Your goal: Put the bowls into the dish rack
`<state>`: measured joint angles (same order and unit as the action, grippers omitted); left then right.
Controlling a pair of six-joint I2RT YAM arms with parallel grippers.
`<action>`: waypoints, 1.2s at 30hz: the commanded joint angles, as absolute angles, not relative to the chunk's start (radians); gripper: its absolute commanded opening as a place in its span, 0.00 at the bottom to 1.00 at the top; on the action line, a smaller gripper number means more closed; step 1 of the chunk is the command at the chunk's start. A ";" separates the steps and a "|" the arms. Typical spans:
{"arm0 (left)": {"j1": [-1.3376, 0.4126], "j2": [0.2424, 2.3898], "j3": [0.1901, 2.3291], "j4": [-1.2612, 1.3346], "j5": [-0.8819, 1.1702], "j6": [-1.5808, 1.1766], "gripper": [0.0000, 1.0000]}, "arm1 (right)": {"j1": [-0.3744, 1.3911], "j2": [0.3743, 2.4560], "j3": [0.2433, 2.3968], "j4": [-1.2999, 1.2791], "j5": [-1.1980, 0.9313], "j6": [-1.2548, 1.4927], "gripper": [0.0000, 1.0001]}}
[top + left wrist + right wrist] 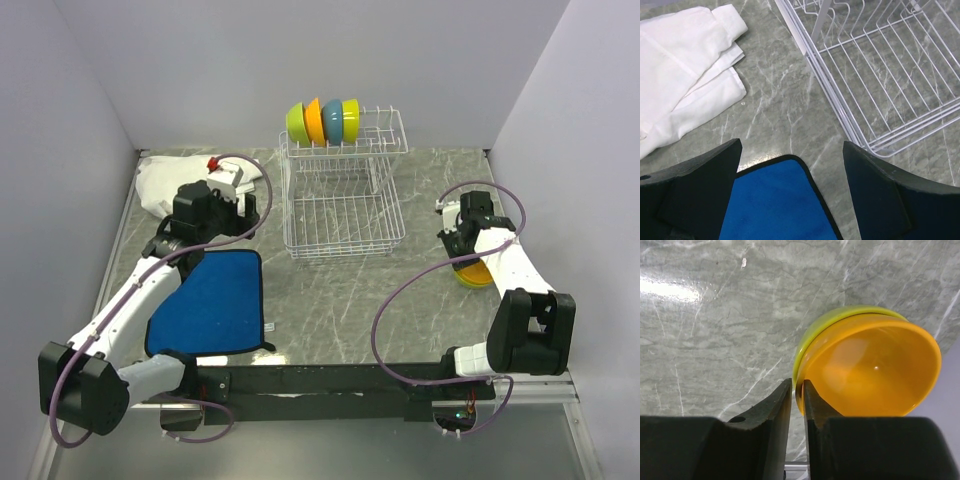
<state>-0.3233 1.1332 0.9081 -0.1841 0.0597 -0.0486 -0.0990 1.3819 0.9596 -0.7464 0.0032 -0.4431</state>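
Note:
The white wire dish rack (340, 205) stands at the table's far middle. Several bowls stand on edge on its upper shelf: lime green (296, 122), orange (314, 121), blue (332, 119) and yellow (351, 118). At the right, an orange bowl (875, 370) sits nested in a yellow-green bowl (822, 327); the pair also shows in the top view (476, 273). My right gripper (797, 385) is shut on the orange bowl's left rim, one finger inside and one outside. My left gripper (790, 150) is open and empty above the blue mat's far corner, left of the rack (880, 75).
A blue cloth mat (210, 300) lies at the near left and also shows in the left wrist view (775, 205). A folded white cloth (165, 185) lies at the far left, also in the left wrist view (685, 95). Walls close three sides.

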 commanded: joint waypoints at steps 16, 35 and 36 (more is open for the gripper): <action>-0.284 1.100 0.919 -0.126 0.107 -0.083 0.89 | -0.123 1.302 1.097 -0.834 0.003 -0.443 0.00; -0.284 1.127 0.971 -0.136 0.250 -0.020 0.90 | -0.123 1.362 1.713 -0.661 -0.583 -0.184 0.00; -0.284 1.137 0.976 -0.159 0.249 -0.011 0.90 | -0.123 1.394 1.715 -0.632 -0.624 -0.142 0.00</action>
<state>-0.2874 1.1179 0.9096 -0.1272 0.1799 -0.0589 -0.1169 1.3190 1.6558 -0.8078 -0.3897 -0.2615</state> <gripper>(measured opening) 0.899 0.022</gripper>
